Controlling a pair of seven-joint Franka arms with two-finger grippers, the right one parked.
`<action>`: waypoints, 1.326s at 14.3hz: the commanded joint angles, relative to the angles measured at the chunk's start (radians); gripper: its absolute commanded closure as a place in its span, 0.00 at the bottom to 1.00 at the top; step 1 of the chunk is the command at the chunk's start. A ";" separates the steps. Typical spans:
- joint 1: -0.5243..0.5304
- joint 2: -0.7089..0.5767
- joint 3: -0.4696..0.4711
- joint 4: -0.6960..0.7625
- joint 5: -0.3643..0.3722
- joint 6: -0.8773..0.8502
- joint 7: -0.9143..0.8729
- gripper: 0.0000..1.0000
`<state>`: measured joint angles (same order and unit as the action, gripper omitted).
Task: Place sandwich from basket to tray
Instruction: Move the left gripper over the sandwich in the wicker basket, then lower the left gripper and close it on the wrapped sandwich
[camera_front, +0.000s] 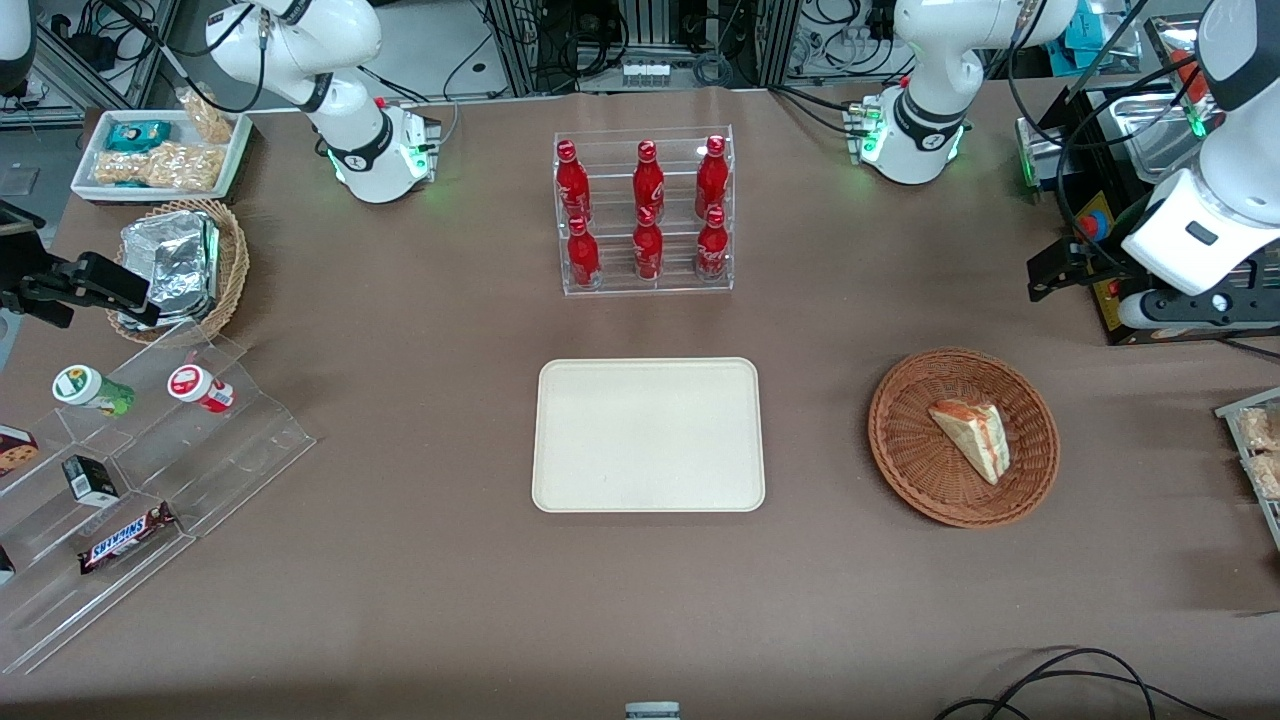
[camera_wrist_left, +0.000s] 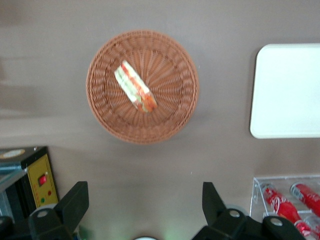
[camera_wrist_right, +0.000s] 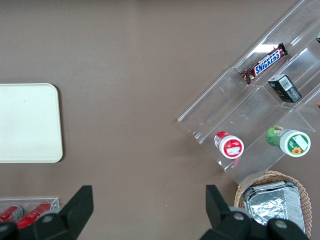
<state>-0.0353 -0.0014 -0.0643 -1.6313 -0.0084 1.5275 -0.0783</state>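
The sandwich (camera_front: 972, 438) (camera_wrist_left: 135, 86), a pale wedge with red and green filling, lies in the round reddish-brown basket (camera_front: 900, 400) (camera_wrist_left: 105, 115). The cream tray (camera_front: 648, 435) (camera_wrist_left: 287, 90) lies flat and bare beside the basket, toward the middle of the table. My left gripper (camera_front: 1040, 280) (camera_wrist_left: 145, 200) hovers well above the table, farther from the front camera than the basket and apart from it. Its fingers (camera_wrist_left: 75, 200) stand wide open with only tablecloth between them.
A clear rack of red bottles (camera_front: 645, 215) (camera_wrist_left: 290, 200) stands farther from the front camera than the tray. A black box with a yellow panel (camera_front: 1100, 230) (camera_wrist_left: 40, 180) sits near my gripper. Toward the parked arm's end are an acrylic snack stand (camera_front: 150, 460), a tan basket of foil packets (camera_front: 180, 265) and a white tray (camera_front: 160, 150).
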 joint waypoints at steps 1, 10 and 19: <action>0.014 0.038 -0.005 -0.021 -0.007 -0.001 0.012 0.00; 0.015 0.155 0.034 -0.412 -0.004 0.601 -0.075 0.00; 0.029 0.366 0.047 -0.401 -0.010 0.801 -0.632 0.11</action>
<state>-0.0259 0.3199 -0.0147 -2.0496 -0.0092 2.3071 -0.6758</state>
